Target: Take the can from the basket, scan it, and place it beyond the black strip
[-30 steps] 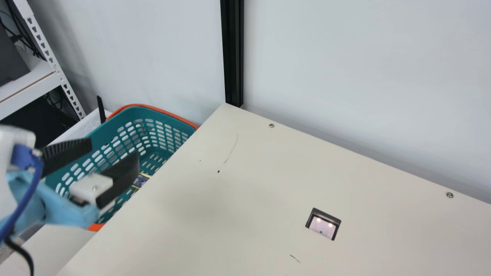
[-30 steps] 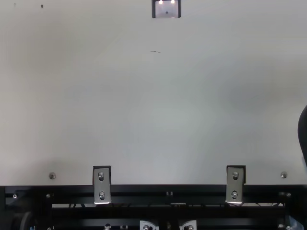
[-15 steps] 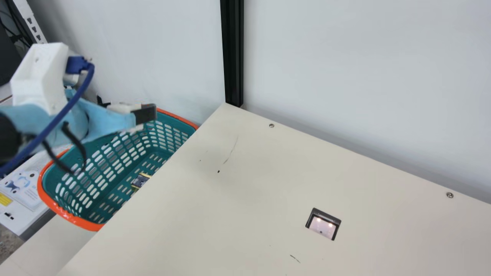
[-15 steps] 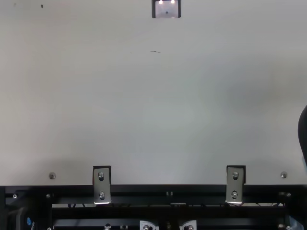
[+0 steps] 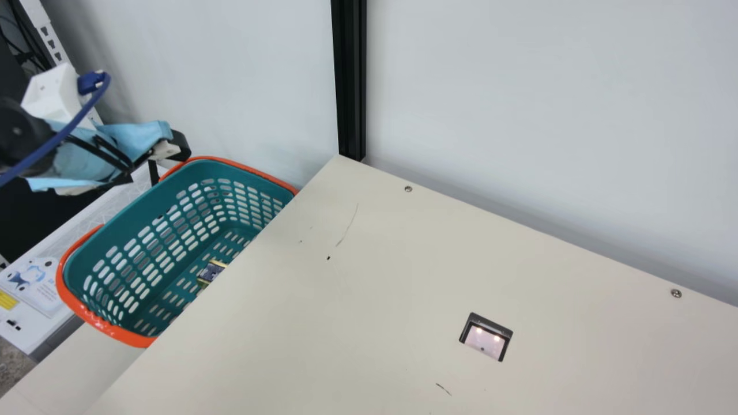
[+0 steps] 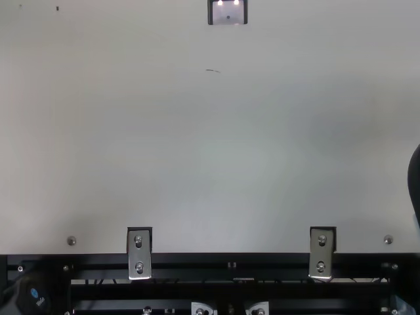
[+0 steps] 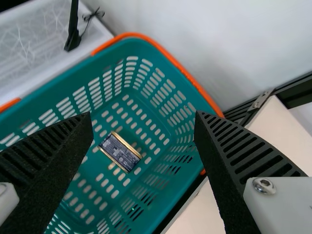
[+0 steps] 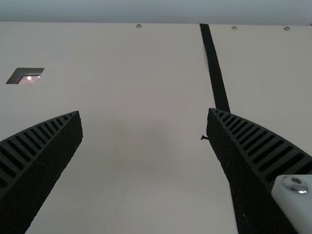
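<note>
In the main view my left gripper (image 5: 151,164) hangs near the far-left rim of the teal basket (image 5: 98,323). The can (image 5: 212,271) lies on the basket's floor, partly cut off from sight by the table edge. Seen from the left wrist, the left gripper (image 7: 144,117) is open, its fingers apart, with the can (image 7: 120,151) lying on its side well below, between them and touching neither. In the right wrist view my right gripper (image 8: 145,114) stands open above the table, nothing between its fingers, and the black strip (image 8: 217,73) runs past one finger.
A scanner window (image 5: 485,340) with small lights is set into the cream table (image 5: 323,323). A black post (image 5: 350,80) rises at the table's corner against the wall. White shelving and a box with a printed sheet (image 5: 34,282) are beside the basket.
The left arm has swung from over the basket up and back, then a little to the left. The can and basket have stayed where they were.
</note>
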### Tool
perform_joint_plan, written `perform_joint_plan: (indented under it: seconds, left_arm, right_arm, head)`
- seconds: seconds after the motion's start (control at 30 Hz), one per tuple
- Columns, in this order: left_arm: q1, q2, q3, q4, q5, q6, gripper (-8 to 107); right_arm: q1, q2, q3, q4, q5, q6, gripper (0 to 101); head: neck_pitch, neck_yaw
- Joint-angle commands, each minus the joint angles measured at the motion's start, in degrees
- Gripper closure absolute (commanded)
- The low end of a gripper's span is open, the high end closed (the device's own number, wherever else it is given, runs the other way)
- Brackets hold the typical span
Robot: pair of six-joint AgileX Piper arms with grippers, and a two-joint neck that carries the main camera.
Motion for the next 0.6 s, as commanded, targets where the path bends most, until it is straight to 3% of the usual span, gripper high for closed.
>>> perform_joint_plan:
  seconds: [0.0, 0.57]
  left_arm:
    - [-1.3, 3.6, -0.5, 3.2, 0.1, -10.4, 9]
    - [-8.6, 21.9, -5.2, 16.7, -1.0, -47.5, 9]
  right_arm:
    - [0.0, 0.0, 0.0, 0.0, 0.0, 0.0, 0]
    - [0.0, 0.0, 0.0, 0.0, 0.0, 0.0, 0]
  head:
    - [-2.6, 1.4]
    - [-2.6, 1.4]
